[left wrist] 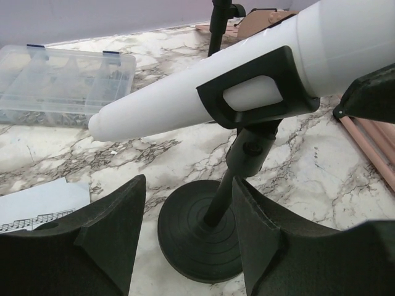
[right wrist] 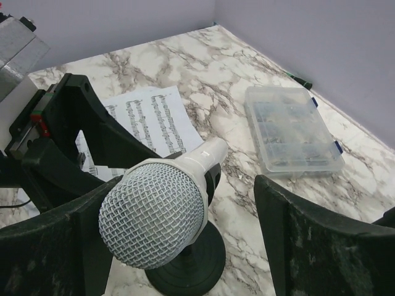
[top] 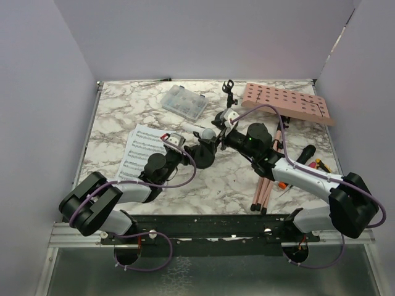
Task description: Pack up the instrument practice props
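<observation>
A white microphone (top: 202,131) lies tilted in the clip of a black round-based mic holder (top: 201,155) at mid-table. My left gripper (left wrist: 188,182) is open, its fingers (left wrist: 105,237) on either side of the holder's stem and base (left wrist: 197,240); the right pad is close against the stem. My right gripper (right wrist: 185,185) is open around the microphone's mesh head (right wrist: 153,213), with a wide gap on the right side. A second mic holder (top: 229,90) stands at the back. The pink board (top: 287,103), pink legs (top: 268,185), black microphone (top: 306,152) and sheet music (top: 139,151) lie around.
A clear plastic compartment box (top: 183,103) sits at the back left. Small orange and yellow items (top: 320,164) lie by the right arm. Lilac walls close in the table on three sides.
</observation>
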Robot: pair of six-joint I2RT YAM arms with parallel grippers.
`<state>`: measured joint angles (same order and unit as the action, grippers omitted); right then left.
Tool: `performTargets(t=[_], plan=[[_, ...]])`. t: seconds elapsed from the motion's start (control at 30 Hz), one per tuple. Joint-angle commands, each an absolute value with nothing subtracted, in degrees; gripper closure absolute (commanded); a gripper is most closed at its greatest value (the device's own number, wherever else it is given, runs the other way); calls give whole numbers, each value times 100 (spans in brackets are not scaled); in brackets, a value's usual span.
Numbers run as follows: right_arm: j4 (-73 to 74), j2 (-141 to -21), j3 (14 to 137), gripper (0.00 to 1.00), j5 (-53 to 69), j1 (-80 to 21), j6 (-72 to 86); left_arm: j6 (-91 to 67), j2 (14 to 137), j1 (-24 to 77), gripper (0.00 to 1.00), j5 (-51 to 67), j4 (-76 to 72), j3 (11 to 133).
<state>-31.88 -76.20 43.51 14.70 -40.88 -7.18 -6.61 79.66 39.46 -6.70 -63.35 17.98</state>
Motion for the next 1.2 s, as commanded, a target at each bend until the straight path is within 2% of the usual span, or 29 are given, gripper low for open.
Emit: performTargets(t=[0.0,0.2,0.43,0.7,1.0,1.17], plan=[[-3516,-7748,4544,16,1353,-4113,-925,-809,8070,3865,41,-235,-6504,1945],[-3437,-7763,4482,30,1326,-4114,-1004,-788,8341,3861,41,114,-6504,2189],[-3399,-7728,4411,57,1394,-4113,-1002,-862,8741,3866,42,144,-6559,2512],[-3407,-7793,4424,80,1495,-4113,-850,-1073,9145,3892,42,321,-7062,2651],[-3594,-7866,4347,90,1463,-4114,-615,-1327,9632,3936,43,420,-7578,2802],[-3605,-7884,4351,92,1509,-4116,-574,-1314,9916,3948,44,416,-7691,3042]])
